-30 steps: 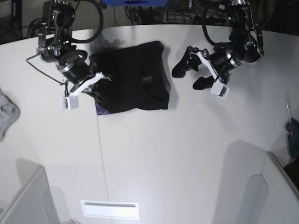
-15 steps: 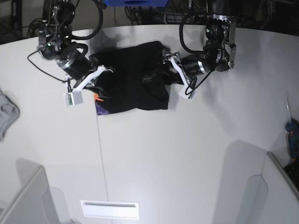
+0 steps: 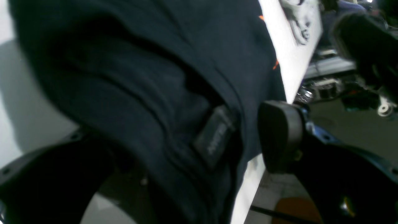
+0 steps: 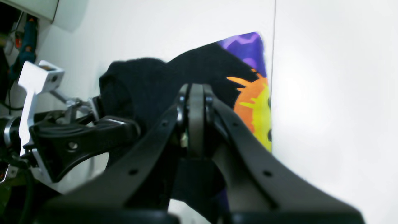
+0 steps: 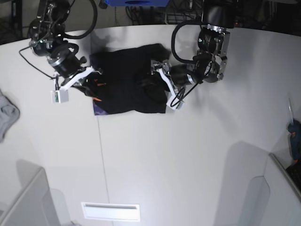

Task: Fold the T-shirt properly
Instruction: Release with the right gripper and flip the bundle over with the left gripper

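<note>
The black T-shirt [image 5: 124, 80] lies bunched at the back middle of the white table [image 5: 178, 160]. A purple corner of its print [image 5: 96, 110] peeks out at its front left. My right gripper [image 5: 91, 82] is shut above the T-shirt's left edge. In the right wrist view the fingers [image 4: 191, 93] are pressed together above black cloth [image 4: 149, 81], beside the purple, orange and yellow print [image 4: 252, 102]. My left gripper [image 5: 157, 84] is on the shirt's right edge. In the left wrist view it [image 3: 161, 161] is open, its jaws astride a thick fold with a sewn label [image 3: 214, 137].
A light-grey cloth [image 5: 7, 115] lies at the table's left edge. A white slot [image 5: 110, 211] sits near the front edge. A blue tool [image 5: 295, 141] is off the right edge, a blue box [image 5: 136, 2] behind the table. A seam [image 5: 101, 155] runs down the table.
My left arm has swung left from the bare table onto the shirt's right edge. My right gripper has moved a little left and back, and the shirt has shifted slightly left.
</note>
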